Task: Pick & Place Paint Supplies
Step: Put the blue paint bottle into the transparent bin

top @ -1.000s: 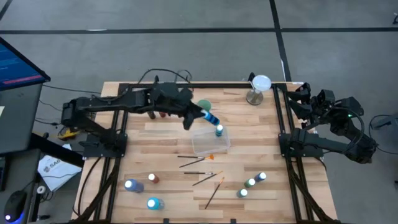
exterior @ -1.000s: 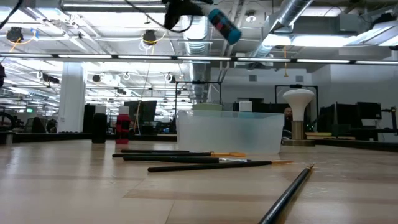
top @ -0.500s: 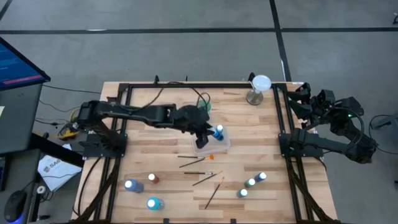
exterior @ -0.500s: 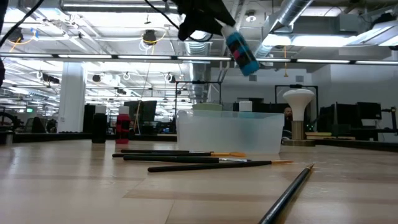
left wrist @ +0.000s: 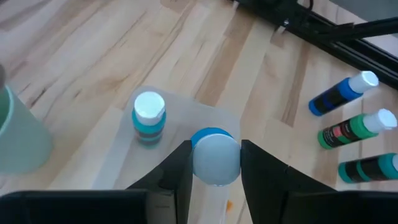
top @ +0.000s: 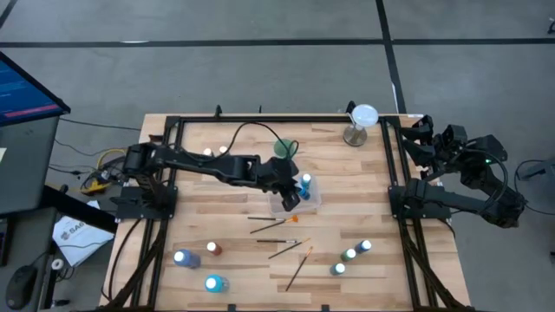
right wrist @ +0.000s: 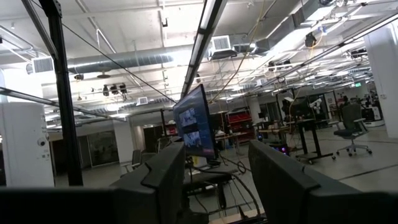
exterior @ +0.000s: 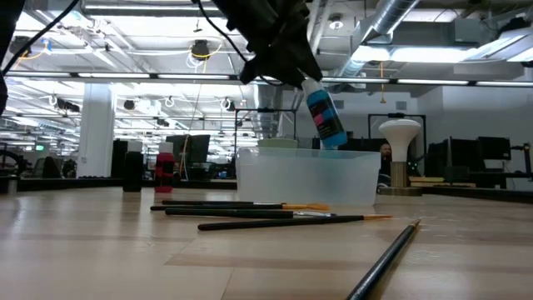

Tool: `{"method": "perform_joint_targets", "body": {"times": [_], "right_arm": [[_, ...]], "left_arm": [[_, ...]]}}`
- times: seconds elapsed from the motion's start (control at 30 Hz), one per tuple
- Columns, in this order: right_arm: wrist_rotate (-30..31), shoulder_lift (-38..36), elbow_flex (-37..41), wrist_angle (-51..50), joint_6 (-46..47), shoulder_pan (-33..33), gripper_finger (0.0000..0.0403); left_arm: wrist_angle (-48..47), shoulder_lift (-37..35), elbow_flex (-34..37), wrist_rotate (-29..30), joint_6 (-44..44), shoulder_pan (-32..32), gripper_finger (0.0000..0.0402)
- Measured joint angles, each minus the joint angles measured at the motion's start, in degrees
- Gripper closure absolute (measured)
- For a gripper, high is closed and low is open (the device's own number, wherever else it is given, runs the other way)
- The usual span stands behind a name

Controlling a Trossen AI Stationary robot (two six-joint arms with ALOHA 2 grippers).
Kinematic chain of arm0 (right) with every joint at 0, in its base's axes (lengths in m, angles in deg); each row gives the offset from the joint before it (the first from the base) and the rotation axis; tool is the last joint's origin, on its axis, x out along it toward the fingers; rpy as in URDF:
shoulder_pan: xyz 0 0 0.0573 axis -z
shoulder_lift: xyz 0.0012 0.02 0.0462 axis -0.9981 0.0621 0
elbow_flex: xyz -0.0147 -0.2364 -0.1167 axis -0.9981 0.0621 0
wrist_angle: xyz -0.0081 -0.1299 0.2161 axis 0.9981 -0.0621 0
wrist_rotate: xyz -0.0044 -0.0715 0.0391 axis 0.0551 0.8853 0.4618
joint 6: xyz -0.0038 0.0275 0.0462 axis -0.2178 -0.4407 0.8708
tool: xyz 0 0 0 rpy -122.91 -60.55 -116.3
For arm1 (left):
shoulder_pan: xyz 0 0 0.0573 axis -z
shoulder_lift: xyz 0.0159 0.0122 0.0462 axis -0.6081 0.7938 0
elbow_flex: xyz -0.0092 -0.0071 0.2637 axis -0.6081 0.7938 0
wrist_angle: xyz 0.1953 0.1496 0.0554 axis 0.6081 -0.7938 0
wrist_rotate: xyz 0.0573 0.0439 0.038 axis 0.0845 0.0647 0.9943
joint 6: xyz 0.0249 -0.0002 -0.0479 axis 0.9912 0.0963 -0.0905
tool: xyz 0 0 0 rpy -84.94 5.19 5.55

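Observation:
My left gripper [top: 290,194] [exterior: 289,65] is over the clear plastic tray [top: 297,206] [exterior: 306,177], shut on a blue paint bottle [exterior: 325,118] [left wrist: 215,155]. A second blue, white-capped bottle [top: 305,183] [left wrist: 149,116] stands upright on the tray's floor. Several thin paintbrushes [top: 276,222] [exterior: 250,208] lie flat on the table just near of the tray. More white-capped bottles stand near the table's near edge, some to the left [top: 183,257] and some to the right [top: 349,255]. My right gripper [top: 422,139] [right wrist: 214,186] waits open at the table's right edge. My left gripper pinches the blue bottle by its upper end [exterior: 311,83] between the two fingers [left wrist: 180,168], coming from above and slanting down. The bottle hangs tilted below the fingers, lifted clear. Its lower end [exterior: 335,143] is about level with the tray's rim.
A green cup [top: 284,147] [left wrist: 18,127] stands just far of the tray. A white goblet-shaped object [top: 361,121] [exterior: 400,150] is at the far right. Red and dark bottles [exterior: 164,171] stand at the far left. Bare wood lies left of the tray.
My left gripper has moved right and toward the near edge, to over the tray, and has come down. The blue bottle it holds has swung from lying nearly sideways high up to hanging more upright, its lower end now at the tray's rim.

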Motion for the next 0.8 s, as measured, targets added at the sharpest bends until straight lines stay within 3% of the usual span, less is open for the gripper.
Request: {"method": "perform_joint_targets", "body": {"times": [0.27,0.8], "right_arm": [[0.0,0.0,0.0,0.0,0.0,0.0,0.0230],[0.0,0.0,0.0,0.0,0.0,0.0,0.0230]], "left_arm": [[0.0,-0.2,0.0,2.6,-0.5,-0.6,0.0296],[-0.1,-0.2,0.0,1.5,-2.2,-1.0,0.0296]]}}
